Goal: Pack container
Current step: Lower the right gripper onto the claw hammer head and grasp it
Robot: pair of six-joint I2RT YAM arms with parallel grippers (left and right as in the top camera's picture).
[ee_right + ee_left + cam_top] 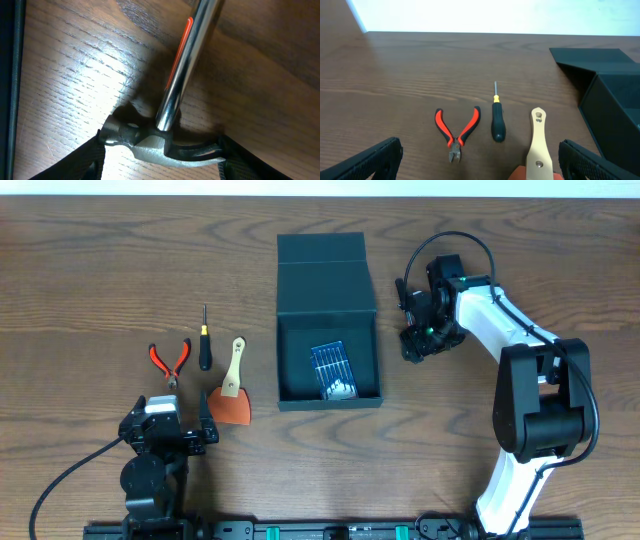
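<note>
The container (325, 285) sits open in the middle of the desk (100, 280) so things can go in. Just right of it, the right tool (416, 346) sits around the head of the hammer (177, 80), but I cannot tell if it squeezes. The left tool (482, 160) is wide open.

Container (326, 290) dark teal; pliers (455, 144) red-handled (black trim); hammer (175, 90) chrome, orange stripe
</note>
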